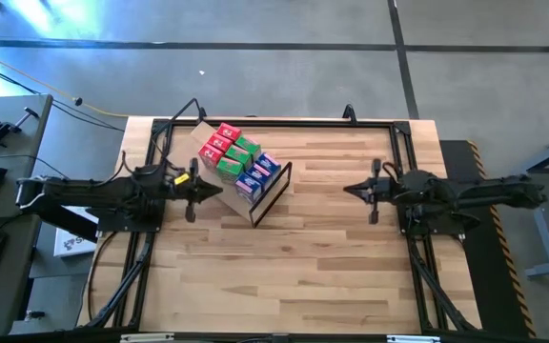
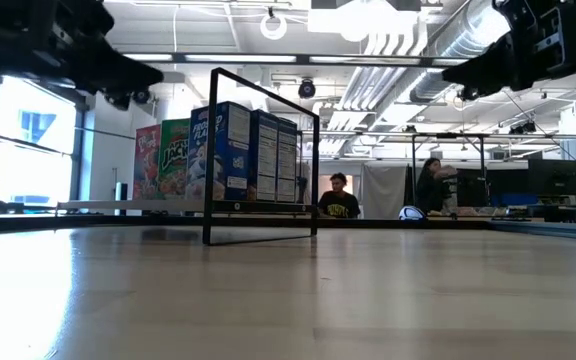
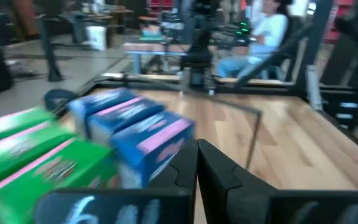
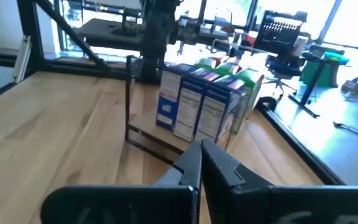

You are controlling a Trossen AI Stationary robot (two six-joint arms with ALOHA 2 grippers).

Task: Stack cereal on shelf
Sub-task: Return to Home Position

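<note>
The cereal (image 1: pixel 241 157) stood packed in rows on the shelf (image 1: pixel 200 143), at the back-left of the table (image 1: pixel 303 276): red boxes at the far end, green in the mid., blue nearest the dark frame (image 1: pixel 273 193). L gripper (image 1: pixel 215 191) hovered above the tabletop just beside the shelf's near edge, fingers pressed together w/ nothing betw. them. R gripper (image 1: pixel 351 190) hung well apart on the opp. side, pointing toward the frame, fingers likewise pressed together & empty.
</note>
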